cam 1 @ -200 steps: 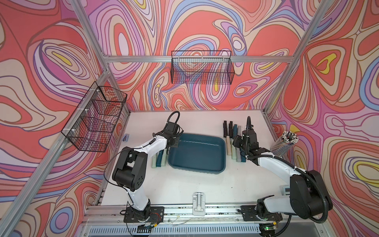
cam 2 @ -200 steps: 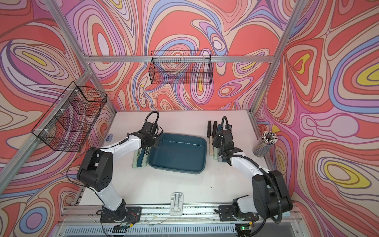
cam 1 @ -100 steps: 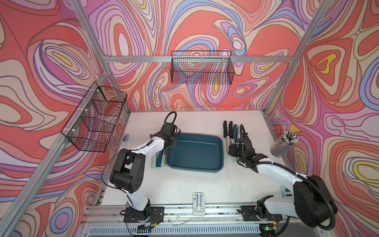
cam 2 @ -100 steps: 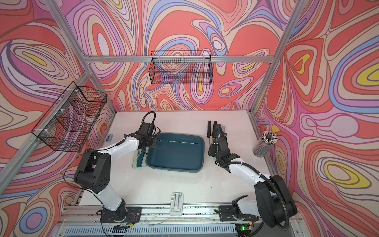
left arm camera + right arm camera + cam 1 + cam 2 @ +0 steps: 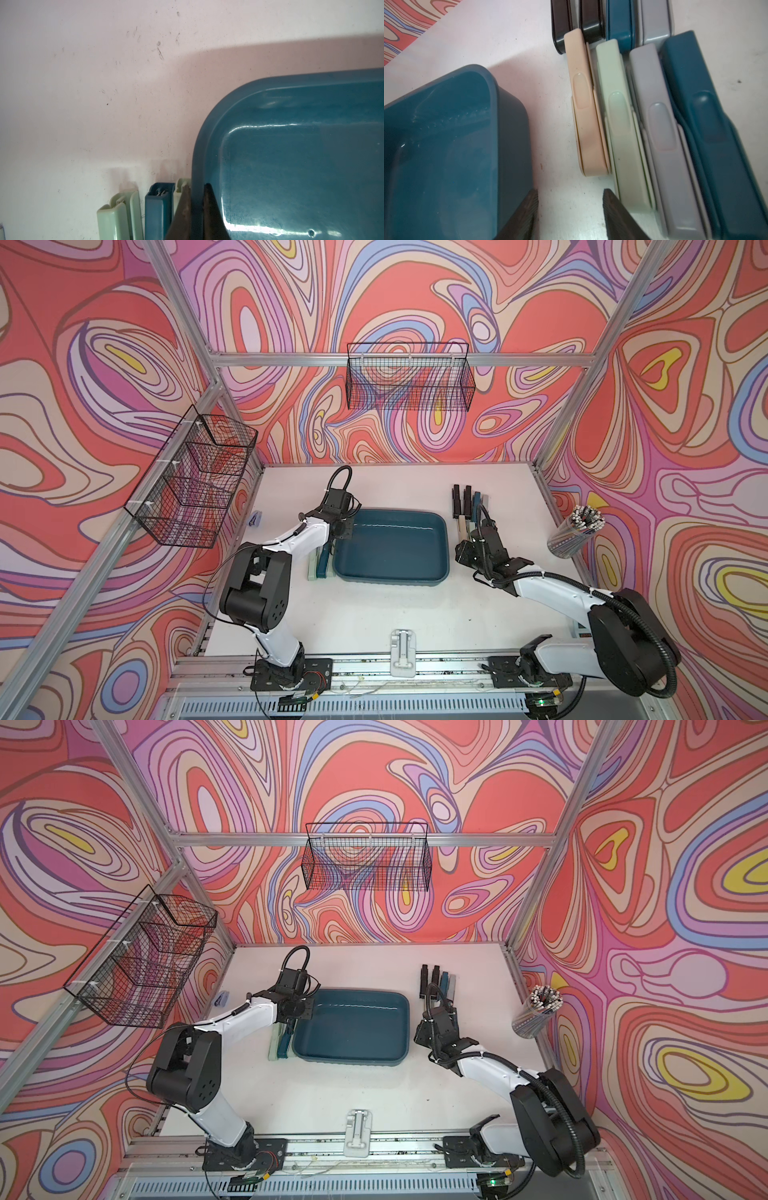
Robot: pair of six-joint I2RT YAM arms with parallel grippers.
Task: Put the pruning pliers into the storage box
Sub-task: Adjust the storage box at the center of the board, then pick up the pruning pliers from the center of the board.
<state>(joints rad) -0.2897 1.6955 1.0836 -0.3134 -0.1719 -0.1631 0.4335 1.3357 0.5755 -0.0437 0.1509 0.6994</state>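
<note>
Shallow, round-cornered dark teal storage box (image 5: 390, 581) at table centre; pruning pliers (image 5: 467, 502), slim cream, green, grey, teal and black bars, rowed at its 3 and 9 o'clock; left gripper (image 5: 196, 188) clamped on its 9 o'clock rim; right gripper (image 5: 571, 193) parted, holding nothing.

White arm links (image 5: 299, 537), black joint housings (image 5: 255, 593), corrugated black hose (image 5: 648, 626), looped cable (image 5: 340, 467)
</note>
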